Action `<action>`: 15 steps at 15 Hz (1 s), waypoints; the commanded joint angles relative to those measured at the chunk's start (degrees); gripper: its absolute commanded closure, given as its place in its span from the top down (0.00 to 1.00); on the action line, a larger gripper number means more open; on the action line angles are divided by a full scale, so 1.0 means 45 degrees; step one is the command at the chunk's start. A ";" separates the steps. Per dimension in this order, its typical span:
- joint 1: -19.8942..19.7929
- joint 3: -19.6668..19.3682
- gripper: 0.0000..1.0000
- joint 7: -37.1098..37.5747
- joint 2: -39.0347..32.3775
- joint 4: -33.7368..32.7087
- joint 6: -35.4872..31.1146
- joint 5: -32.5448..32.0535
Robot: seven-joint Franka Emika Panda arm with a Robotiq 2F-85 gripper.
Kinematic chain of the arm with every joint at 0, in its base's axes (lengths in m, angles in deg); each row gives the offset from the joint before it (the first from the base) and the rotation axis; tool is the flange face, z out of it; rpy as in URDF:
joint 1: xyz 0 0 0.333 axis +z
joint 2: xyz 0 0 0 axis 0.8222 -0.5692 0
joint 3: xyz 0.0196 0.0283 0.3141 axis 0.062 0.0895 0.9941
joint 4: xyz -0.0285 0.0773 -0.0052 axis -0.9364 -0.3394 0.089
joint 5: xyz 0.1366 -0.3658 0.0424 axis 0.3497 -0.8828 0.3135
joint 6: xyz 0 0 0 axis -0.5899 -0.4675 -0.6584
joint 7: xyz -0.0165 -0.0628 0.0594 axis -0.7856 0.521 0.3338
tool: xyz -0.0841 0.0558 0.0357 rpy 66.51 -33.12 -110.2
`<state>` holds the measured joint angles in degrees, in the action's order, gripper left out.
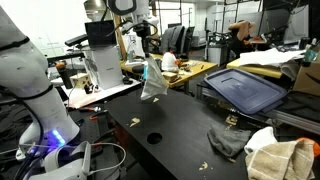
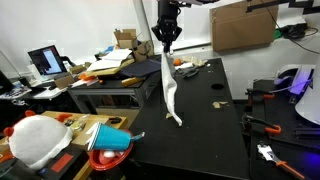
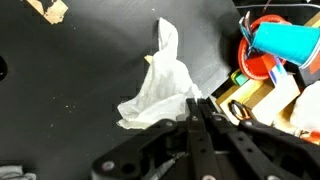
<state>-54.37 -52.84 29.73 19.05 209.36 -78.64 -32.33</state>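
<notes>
White cloth (image 2: 168, 85) is pinched at its top edge by the gripper (image 2: 166, 46). Jaws are together on the fabric w/ no gap showing, and in the wrist view the fingertips (image 3: 193, 100) meet right where the cloth bunches. The cloth hangs straight down as a long narrow drape, high over the black table (image 2: 205, 135). Its lower tip curls near the surface, but can't tell if it touches.

Around it, in an exterior view:
- small pale scraps on the tabletop (image 2: 217, 103), close to the drape but apart from it
- more clutter & papers at the far table edge (image 2: 190, 66), behind the cloth
- a cardboard box (image 2: 243, 25) well back

Seen from the opposite side in an exterior view:
- grey rag (image 1: 228, 140), crumpled on the table, well apart from the hanging cloth
- beige towel (image 1: 280, 158), just beside the rag at the table corner
- dark blue lid (image 1: 245, 88), tilted on the next bench
- dark round spot (image 1: 154, 136) on the tabletop, near & below the cloth

At the table's side there's a blue cup (image 3: 283, 40) lying in a red bowl (image 3: 258, 62), off the black surface. Both are near the gripper in the wrist view but touch neither it nor the cloth.

Nothing stands directly under or against the drape, and the closest obstacles are the scraps
</notes>
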 commanded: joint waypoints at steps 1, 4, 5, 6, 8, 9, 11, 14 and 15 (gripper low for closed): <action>-0.0415 0.0438 0.01 0.2089 0.1288 0.0807 -0.0736 -0.1149; -0.0803 0.0850 0.01 0.3949 0.1864 0.1108 -0.0938 -0.2093; -0.0942 0.0953 0.01 0.4544 0.1998 0.1109 -0.0786 -0.2340; -0.1027 0.0995 0.01 0.5023 0.2166 0.1108 -0.0621 -0.2475; -0.1136 0.1055 0.01 0.5674 0.2514 0.1218 -0.0563 -0.2666; -0.1127 0.1052 0.01 0.5820 0.2645 0.1262 -0.0524 -0.2700; -0.1129 0.1051 0.01 0.6047 0.2977 0.1391 -0.0469 -0.2713; -0.1052 0.0939 0.01 0.6200 0.3427 0.1459 0.0039 -0.2397; -0.1055 0.0880 0.01 0.6218 0.3492 0.1416 0.0258 -0.2293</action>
<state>-58.61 -49.10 55.75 31.46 214.74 -80.40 -43.61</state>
